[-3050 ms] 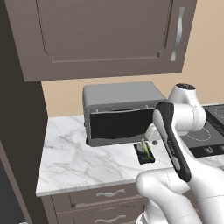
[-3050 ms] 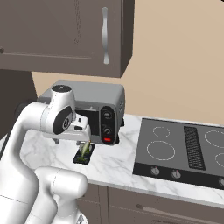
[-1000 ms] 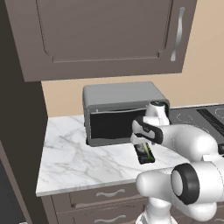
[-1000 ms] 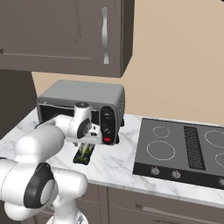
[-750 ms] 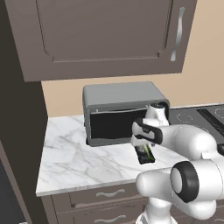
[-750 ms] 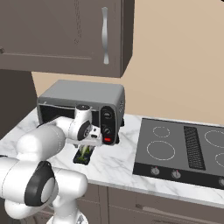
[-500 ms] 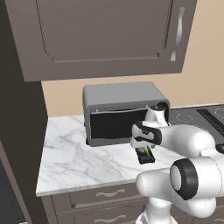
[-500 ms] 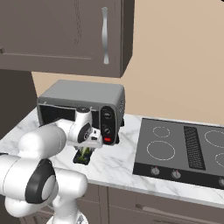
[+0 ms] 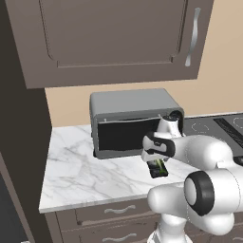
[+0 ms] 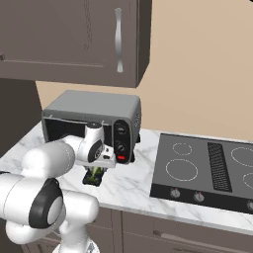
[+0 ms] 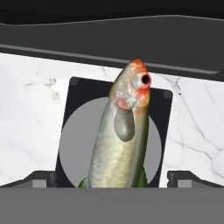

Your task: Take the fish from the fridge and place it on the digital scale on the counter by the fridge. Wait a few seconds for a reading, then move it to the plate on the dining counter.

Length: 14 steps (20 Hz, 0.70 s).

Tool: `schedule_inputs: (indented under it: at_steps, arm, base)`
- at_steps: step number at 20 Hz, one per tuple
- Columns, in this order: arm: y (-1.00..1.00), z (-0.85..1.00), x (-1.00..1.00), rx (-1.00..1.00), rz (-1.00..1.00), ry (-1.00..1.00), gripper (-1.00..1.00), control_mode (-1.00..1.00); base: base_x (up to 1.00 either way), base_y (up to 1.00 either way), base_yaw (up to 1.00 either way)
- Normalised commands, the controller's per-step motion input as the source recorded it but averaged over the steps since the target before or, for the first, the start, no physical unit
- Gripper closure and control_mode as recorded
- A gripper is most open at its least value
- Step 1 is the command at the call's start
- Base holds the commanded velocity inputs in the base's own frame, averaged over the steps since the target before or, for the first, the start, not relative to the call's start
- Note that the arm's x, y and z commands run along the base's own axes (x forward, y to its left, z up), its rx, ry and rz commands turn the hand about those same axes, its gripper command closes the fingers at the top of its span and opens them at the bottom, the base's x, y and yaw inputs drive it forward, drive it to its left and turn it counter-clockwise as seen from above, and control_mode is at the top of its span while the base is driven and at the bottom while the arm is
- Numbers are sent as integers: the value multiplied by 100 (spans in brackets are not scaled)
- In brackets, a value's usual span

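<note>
Fish: slender, olive-green flanks, reddish snout, one round eye; lies along the middle of the hand view, head toward the top, body across the grey round disc of the digital scale. In the left base view the fish shows as a small green sliver at centre right, on the scale; in the right base view the fish sits lower left of centre on the scale.

Digital scale: flat black square slab with a grey circular platform, resting on the table, just in front of the toaster oven.

Table: white marble with grey veins, dark drawers with silver handles below; in the hand view its marble flanks the scale on both sides.

Hand: directly above the scale and fish, white wrist bent downward. Fingers spread wide; the tips stand at the lower corners of the hand view, well clear of the fish on either side. Nothing pinched.

Toaster oven: grey box, dark glass door, behind the scale; red button on its control panel in the right base view.

Cooktop: black, right half of the right base view.

Wall cabinet: dark brown, top of frame.
</note>
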Motion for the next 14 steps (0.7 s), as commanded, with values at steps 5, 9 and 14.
schedule_inputs:
  at_steps: [5,9,14]
  arm:
    - [0,-1,0,0,0,0,100,-100]
    - [0,0,0,0,0,0,100,-100]
    - [0,0,0,0,0,0,100,-100]
  base:
    - [0,0,0]
    - [0,0,0]
    - [0,0,0]
